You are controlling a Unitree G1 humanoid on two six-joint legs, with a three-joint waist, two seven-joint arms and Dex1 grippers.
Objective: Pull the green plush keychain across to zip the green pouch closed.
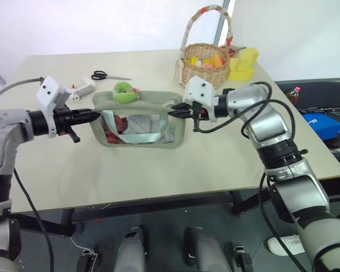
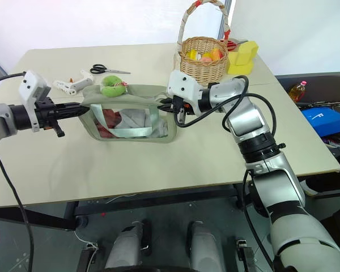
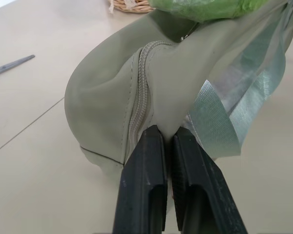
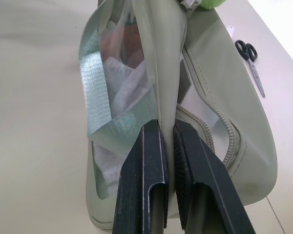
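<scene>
Head view: the green pouch sits mid-tabletop, toward the far edge, each end pinched by a closed gripper, left gripper and right gripper. The green plush keychain rests unheld on top.

Wrist views: thin fabric could slip out, slackening the zipper.

My fingers are matt black plastic; the green pouch is soft matt cloth with a glossy clear plastic window and woven strap, the green plush keychain is fuzzy, the basket rough wicker, the table smooth matt
</scene>
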